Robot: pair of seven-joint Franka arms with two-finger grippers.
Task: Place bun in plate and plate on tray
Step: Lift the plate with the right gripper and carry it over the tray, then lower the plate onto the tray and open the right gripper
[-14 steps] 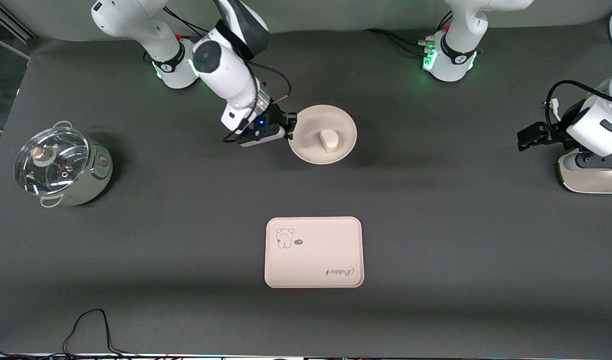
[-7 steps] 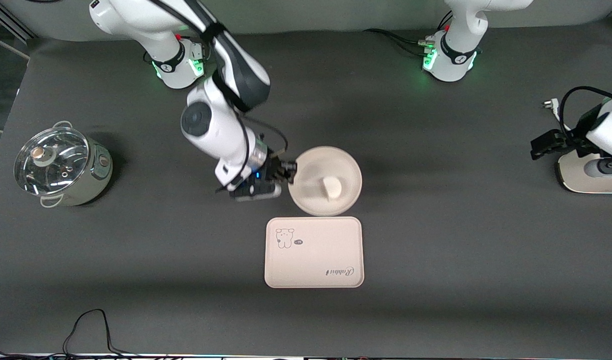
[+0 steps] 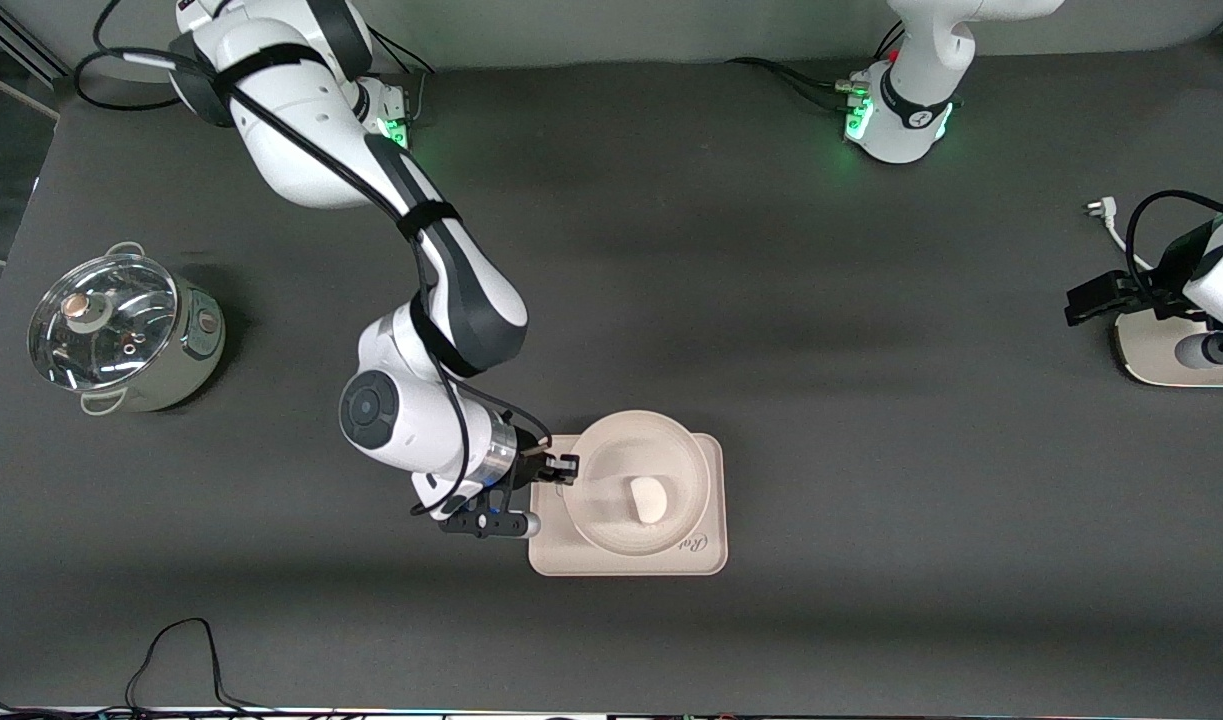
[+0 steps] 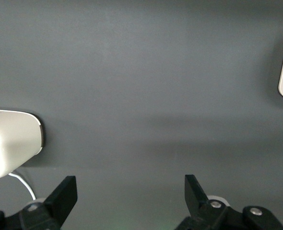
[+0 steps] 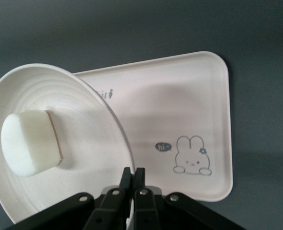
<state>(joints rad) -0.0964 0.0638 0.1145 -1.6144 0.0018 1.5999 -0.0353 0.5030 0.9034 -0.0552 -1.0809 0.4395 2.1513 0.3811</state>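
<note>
While the right hand [image 3: 561, 468] pinches the rim of the plate [image 3: 601, 520], that round cream plate hangs tilted over the tray [image 3: 706, 555], held by its edge so it can be lowered flat. Inside it lies the bun [image 3: 648, 498] (a small, smooth white lump). Waiting over the desk [image 3: 871, 350], the left hand [image 4: 129, 191] stands wide and empty.

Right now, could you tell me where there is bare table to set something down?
Bare mat lies between the pot and the tray, and between the tray and the white device under the open, waiting left gripper. It is crowded at the tray: the right gripper, shut on the plate holding the bun, holds it over the tray.
</note>
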